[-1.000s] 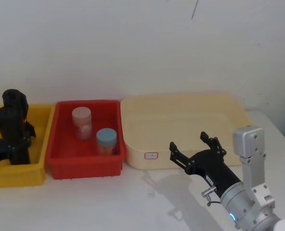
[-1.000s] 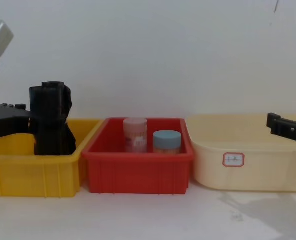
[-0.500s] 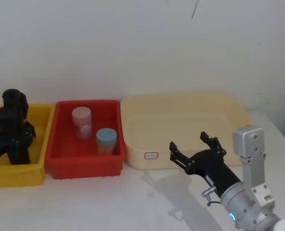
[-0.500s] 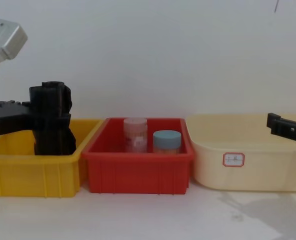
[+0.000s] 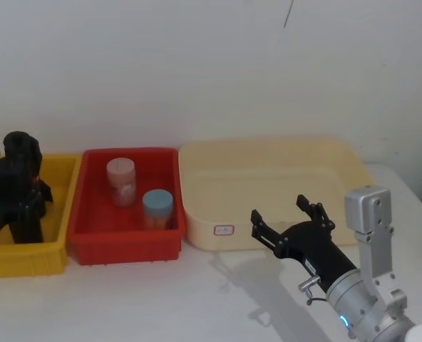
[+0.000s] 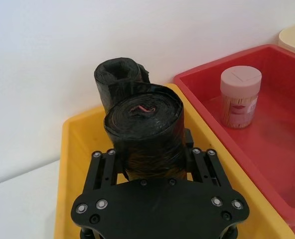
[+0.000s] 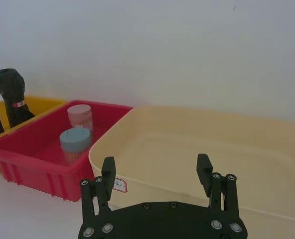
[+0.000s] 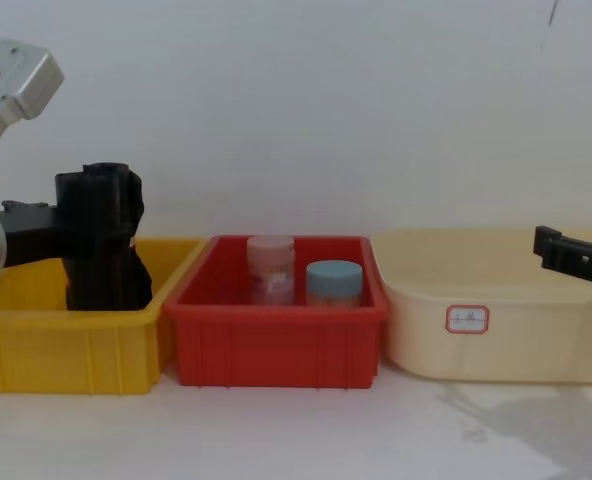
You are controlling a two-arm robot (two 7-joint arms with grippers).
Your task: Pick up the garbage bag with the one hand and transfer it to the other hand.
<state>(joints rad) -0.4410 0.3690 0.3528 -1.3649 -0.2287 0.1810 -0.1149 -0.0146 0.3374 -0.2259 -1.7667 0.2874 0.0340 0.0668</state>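
The garbage bag [image 6: 145,132], a smooth black roll, stands upright in the yellow bin [image 5: 63,187]. My left gripper [image 6: 152,153] sits around it, one finger against each side, shut on the roll. The head view shows that gripper [image 5: 17,208] at the far left, low on the bag [image 5: 13,187]. From the chest view, the bag [image 8: 101,275] rises well above the bin wall. My right gripper [image 5: 282,211] hovers open in front of the cream tub [image 5: 268,187], far from the bag, its fingers [image 7: 107,172] spread wide with nothing between them.
A second, lumpier black roll [image 6: 118,74] with a small red mark stands just behind the bag in the same bin. The red bin [image 5: 125,249] holds a pink jar [image 5: 121,182] and a blue-lidded jar [image 5: 157,208]. White table lies in front of the bins.
My left gripper has moved forward into the yellow bin and now hugs the garbage bag. The right arm has not moved.
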